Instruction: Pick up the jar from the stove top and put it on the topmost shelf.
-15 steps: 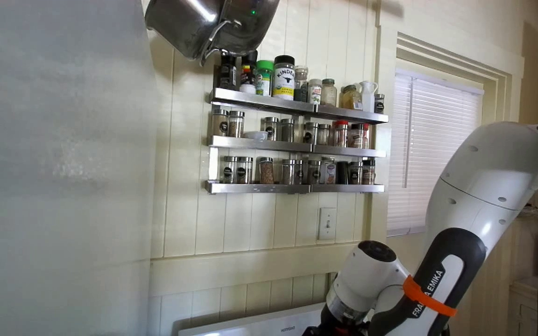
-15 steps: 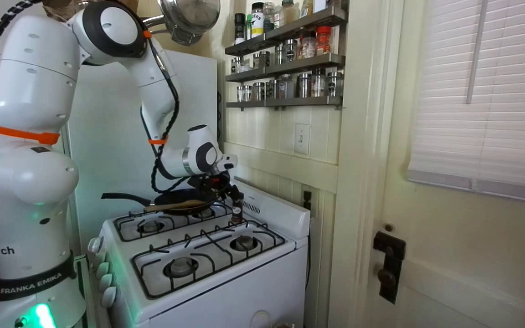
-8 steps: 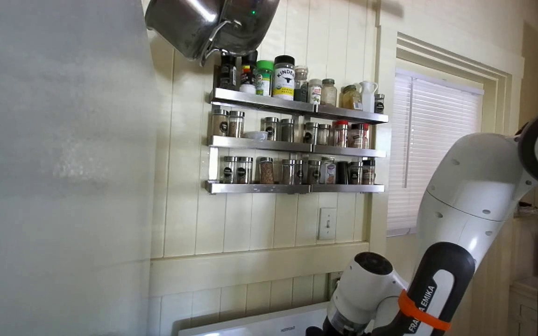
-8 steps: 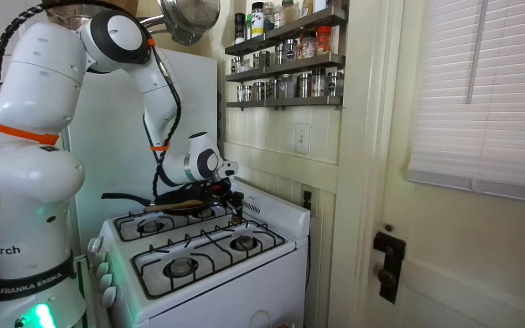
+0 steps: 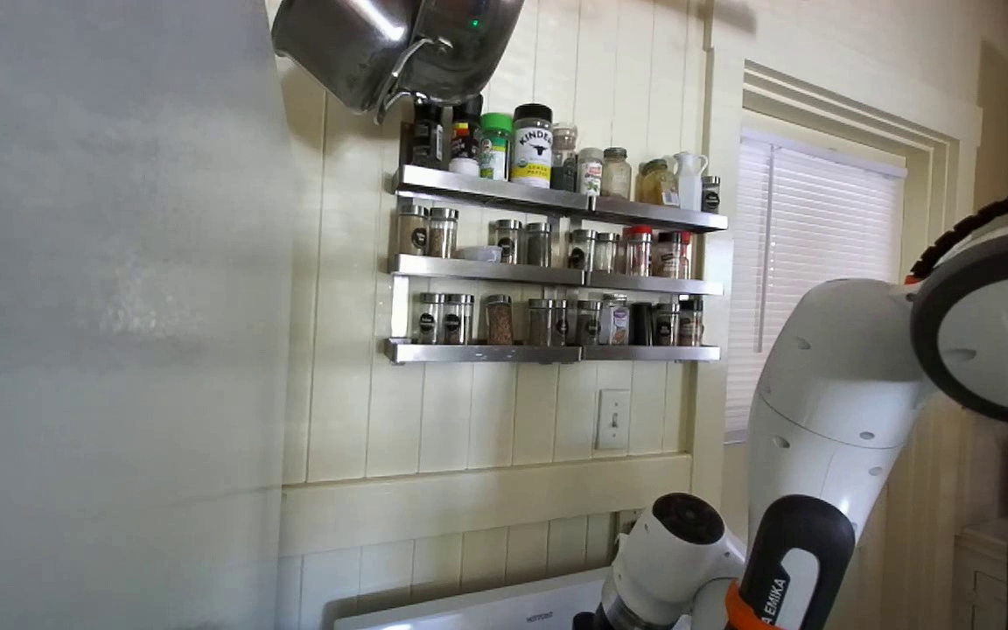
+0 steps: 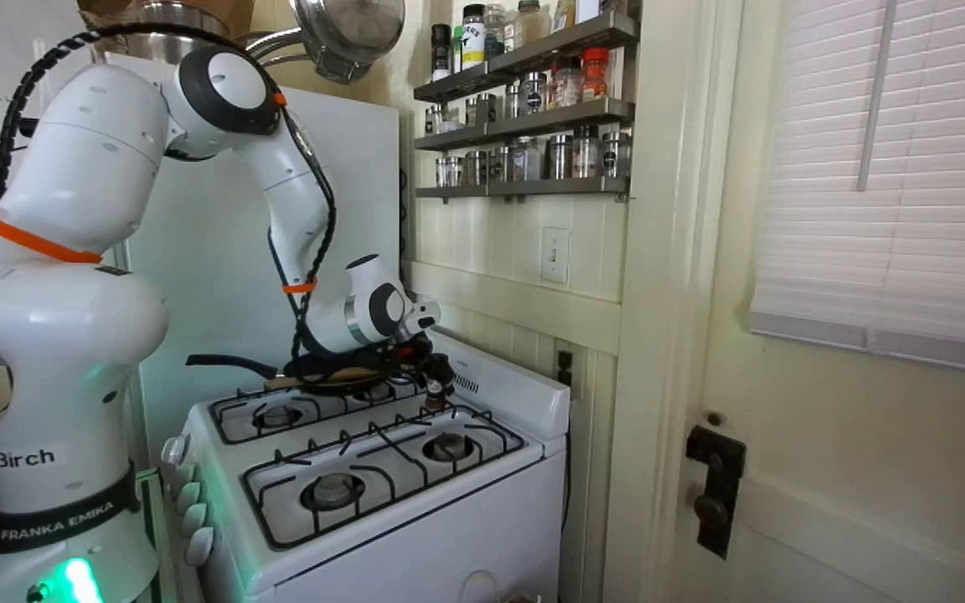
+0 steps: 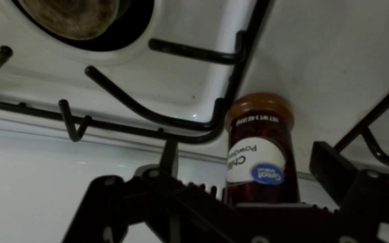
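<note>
Black two-fingered metal claw (image 7: 250, 165) spread wide around dark-red cylindrical jar (image 7: 262, 152), gripping nothing. Jar off-centre; best even both gaps before squeezing.

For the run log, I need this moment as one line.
gripper: open, straddling jar | jar: upright on stove top, not lifted | placement on topmost shelf: pending

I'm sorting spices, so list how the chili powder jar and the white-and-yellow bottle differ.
The chili powder jar looks dark red; the white-and-yellow bottle is paler. The jar stands on the stove top; the bottle stands on the topmost shelf. The gripper hides the jar's top; the bottle's black lid shows. Both look upright and labelled.
</note>
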Controlling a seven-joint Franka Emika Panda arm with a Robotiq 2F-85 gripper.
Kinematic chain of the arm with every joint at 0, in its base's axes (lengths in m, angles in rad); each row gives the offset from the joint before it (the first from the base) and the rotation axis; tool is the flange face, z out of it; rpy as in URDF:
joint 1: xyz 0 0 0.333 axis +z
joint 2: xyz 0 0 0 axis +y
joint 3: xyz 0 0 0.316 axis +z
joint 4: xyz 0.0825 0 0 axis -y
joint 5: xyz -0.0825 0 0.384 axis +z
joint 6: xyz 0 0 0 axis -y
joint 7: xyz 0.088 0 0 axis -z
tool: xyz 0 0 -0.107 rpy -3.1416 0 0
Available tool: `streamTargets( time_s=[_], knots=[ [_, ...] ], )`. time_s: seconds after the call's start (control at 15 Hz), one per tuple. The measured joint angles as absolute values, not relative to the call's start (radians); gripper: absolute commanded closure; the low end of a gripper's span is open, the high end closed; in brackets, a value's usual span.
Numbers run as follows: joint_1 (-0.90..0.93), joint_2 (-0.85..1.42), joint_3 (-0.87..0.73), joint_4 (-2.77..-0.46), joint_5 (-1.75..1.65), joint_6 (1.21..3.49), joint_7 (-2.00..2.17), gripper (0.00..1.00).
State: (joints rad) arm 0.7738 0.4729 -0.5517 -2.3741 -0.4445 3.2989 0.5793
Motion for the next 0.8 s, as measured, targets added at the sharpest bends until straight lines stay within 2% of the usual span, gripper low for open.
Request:
streamTargets(
  time_s=[0.53,0.6,0.67,0.8],
  knots=[
    [0.796,0.538,-0.553,-2.371,-0.443,3.399,0.579,0.02],
    [0.798,0.540,-0.556,-2.371,-0.443,3.399,0.579,0.12],
    [0.799,0.540,-0.556,-2.371,-0.443,3.400,0.579,0.13],
    [0.799,0.540,-0.558,-2.371,-0.443,3.400,0.579,0.28]
  ],
)
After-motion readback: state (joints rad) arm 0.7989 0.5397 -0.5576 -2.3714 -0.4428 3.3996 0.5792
